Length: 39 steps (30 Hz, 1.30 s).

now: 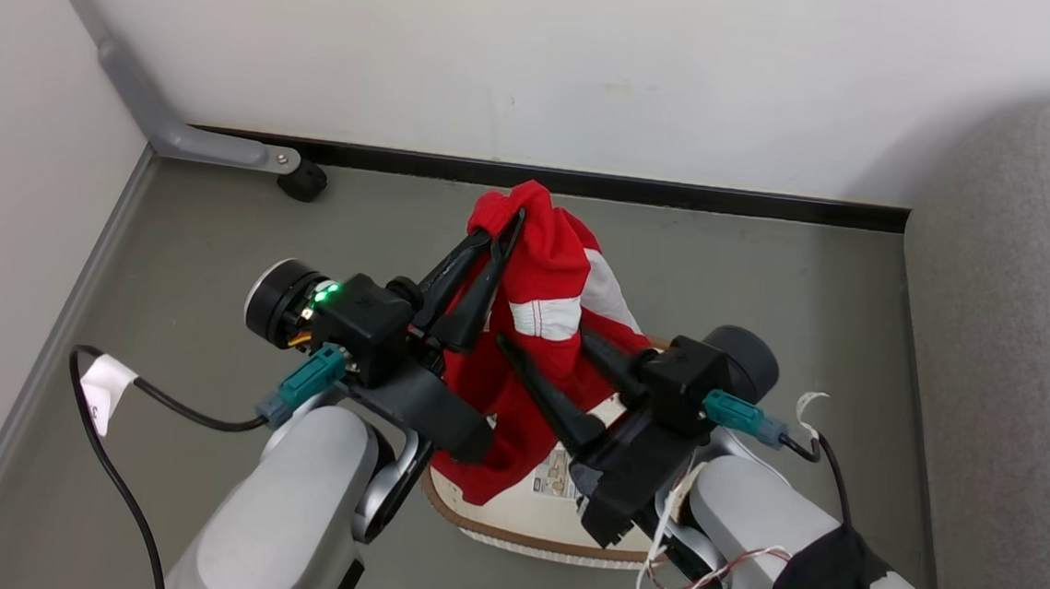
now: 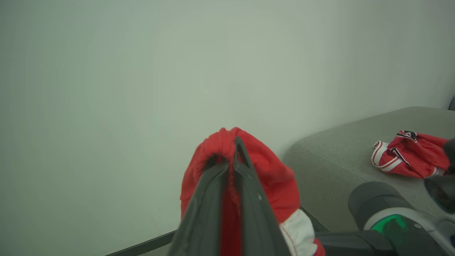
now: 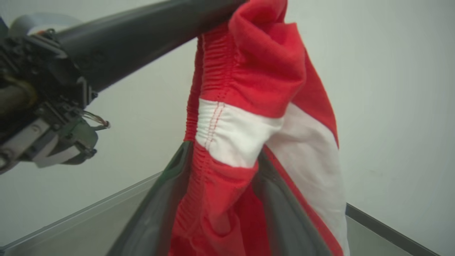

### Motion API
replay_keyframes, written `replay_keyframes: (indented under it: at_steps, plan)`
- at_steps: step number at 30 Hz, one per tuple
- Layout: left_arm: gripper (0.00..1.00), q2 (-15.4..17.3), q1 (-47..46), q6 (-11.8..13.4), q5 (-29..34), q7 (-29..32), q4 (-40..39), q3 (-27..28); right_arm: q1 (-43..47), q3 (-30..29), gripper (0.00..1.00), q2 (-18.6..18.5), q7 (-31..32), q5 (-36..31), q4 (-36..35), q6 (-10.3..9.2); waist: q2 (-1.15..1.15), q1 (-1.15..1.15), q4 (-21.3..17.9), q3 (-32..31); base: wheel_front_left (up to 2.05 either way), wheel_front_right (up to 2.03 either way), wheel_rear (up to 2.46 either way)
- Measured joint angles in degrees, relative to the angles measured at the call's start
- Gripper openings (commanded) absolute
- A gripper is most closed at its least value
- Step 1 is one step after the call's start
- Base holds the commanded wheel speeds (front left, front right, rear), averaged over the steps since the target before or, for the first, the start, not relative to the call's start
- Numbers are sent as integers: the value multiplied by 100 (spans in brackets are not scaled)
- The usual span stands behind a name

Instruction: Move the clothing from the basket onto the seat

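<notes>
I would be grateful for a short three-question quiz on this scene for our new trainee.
1. True or false: the left gripper stands open.
2. In a few words: what hangs over the basket?
3. The red jersey lies: A) in the basket; B) on the grey seat; C) in the left gripper.

Key
1. False: it is shut on the red shorts.
2. The red shorts, with a white stripe.
3. B.
</notes>
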Motion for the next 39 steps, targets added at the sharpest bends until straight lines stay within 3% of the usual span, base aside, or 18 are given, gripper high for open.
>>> replay_keyframes:
  at_steps: [10,13,25,39]
  plan:
    - [0,65,25,-1,-20,0,138,113,-187,349,0,4,-1,536,110,0,0,0,33,11,0,0,0]
    - [100,100,37,-1,-20,0,180,137,-200,408,0,4,-1,622,102,-5,0,0,-30,20,0,0,0]
    - [100,108,69,-5,-32,0,446,166,-346,249,0,4,-5,803,285,-155,0,0,-248,61,0,0,0]
    - [100,196,419,-5,-104,0,530,151,-414,-375,0,-46,-5,813,394,-311,0,0,-683,18,0,0,0]
